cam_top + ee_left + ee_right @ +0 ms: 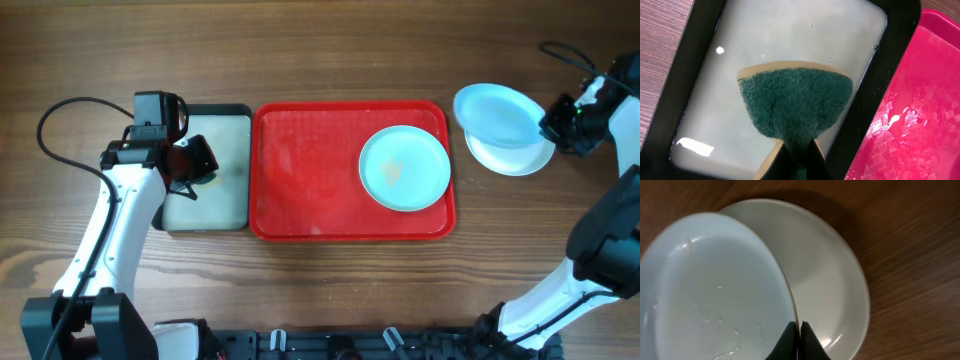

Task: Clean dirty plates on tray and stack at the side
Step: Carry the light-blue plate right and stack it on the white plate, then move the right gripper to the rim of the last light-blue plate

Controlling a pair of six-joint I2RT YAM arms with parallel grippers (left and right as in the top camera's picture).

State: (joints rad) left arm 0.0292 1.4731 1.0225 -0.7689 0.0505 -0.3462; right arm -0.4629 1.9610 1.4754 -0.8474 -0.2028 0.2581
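Green-faced sponge (795, 107) sits pinched in the left end effector (796, 156), which is clenched across its middle; it hangs over the black-rimmed tray (900, 35) of cloudy liquid, likely to wet it for scrubbing; cannot tell whether it touches the liquid; right end effector (799, 339) is clenched on the rim of an aqua plate (715, 290), tilted above the white plate (830, 280) on the surface (320, 50) right of the red tray (300, 150), probably for stacking; second aqua plate (404, 168), with a faint orange-brown smear at centre, lies at the red tray's right end, seemingly uncleaned.
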